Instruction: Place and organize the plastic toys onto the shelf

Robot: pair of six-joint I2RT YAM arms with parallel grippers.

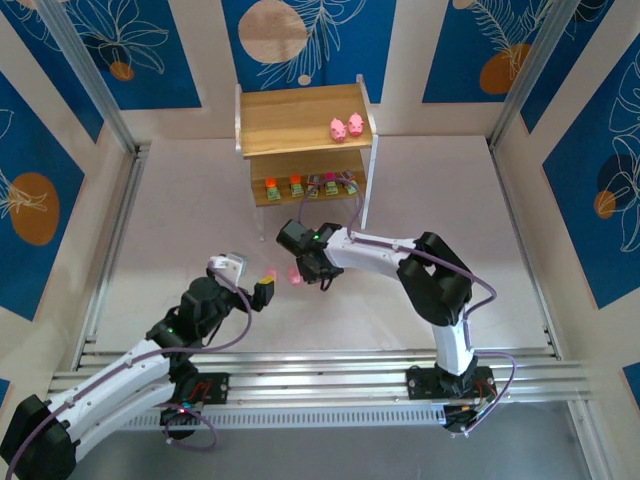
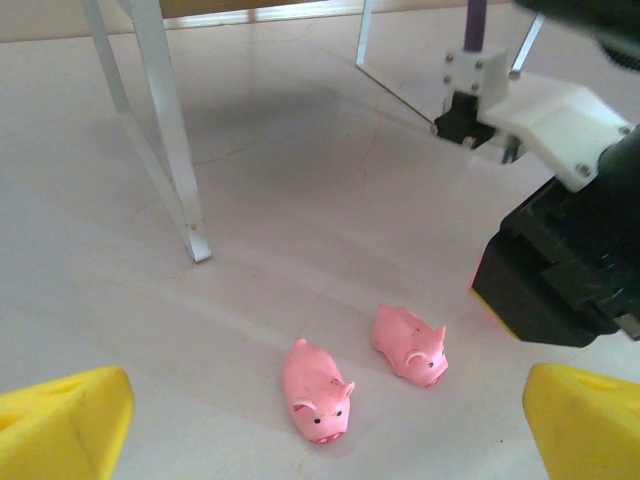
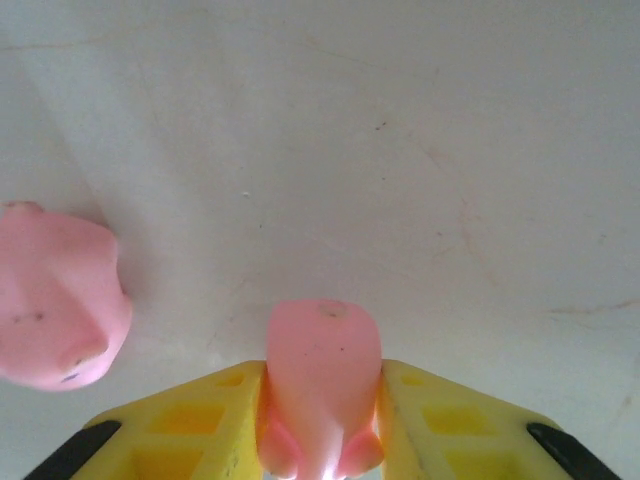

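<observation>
Grip, right: right gripper (image 1: 302,272) is clamped on the held pig (image 3: 322,350), with its yellow fingers (image 3: 200,420) against both flanks. I cannot tell whether the pig is off the table (image 1: 180,200).
Grip, left: left gripper (image 1: 250,278) has its jaws wide apart and holds nothing. It sits just beside the right gripper.
Loose toys: near pig (image 2: 316,390) and far pig (image 2: 410,345) lie side by side on the table, near a white shelf leg (image 2: 165,130).
Shelf: shelf (image 1: 300,120) stands at the far side. Its top board carries the shelved pigs (image 1: 346,127), and its lower board carries the green-based blocks (image 1: 310,185) in a row.
Handling, judged: pigs look light, rounded and smooth, probably soft.
Hold point, judged: across the mid-body with a gentle squeeze, since the tapered ends could slip out.
</observation>
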